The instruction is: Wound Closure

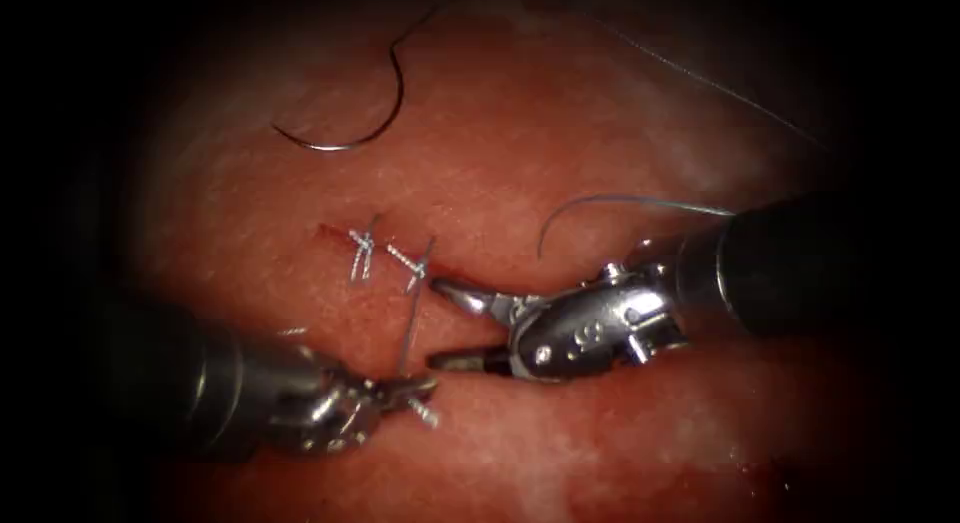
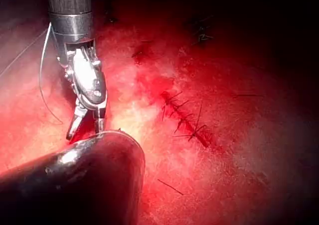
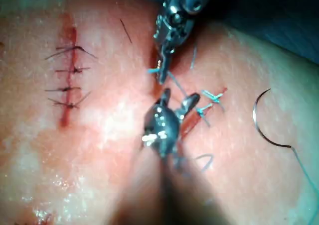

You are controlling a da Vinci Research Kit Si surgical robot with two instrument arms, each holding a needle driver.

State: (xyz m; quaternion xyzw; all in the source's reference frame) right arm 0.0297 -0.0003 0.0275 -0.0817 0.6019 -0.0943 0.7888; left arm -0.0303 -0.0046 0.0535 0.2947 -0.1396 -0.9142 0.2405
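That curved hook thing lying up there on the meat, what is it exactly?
It is the needle: a thin, dark, smooth half-circle that looks like metal, lying free on the tissue above the cut, apart from both tools. Neither holds it and it is not in the tissue. Thread trails from one end.

There are two needle drivers: the left arm's tool [image 1: 405,388] and the right arm's tool [image 1: 450,328]. One curved needle [image 1: 375,103] lies free on the tissue [image 1: 560,113], which is a single piece. One long thread [image 1: 700,78] trails from the needle. In the endoscope view the cut [image 1: 385,255] carries two knotted stitches, the first stitch [image 1: 360,251] and the second stitch [image 1: 415,268]. In the right wrist view a second, separate cut [image 3: 67,70] carries four dark stitches.
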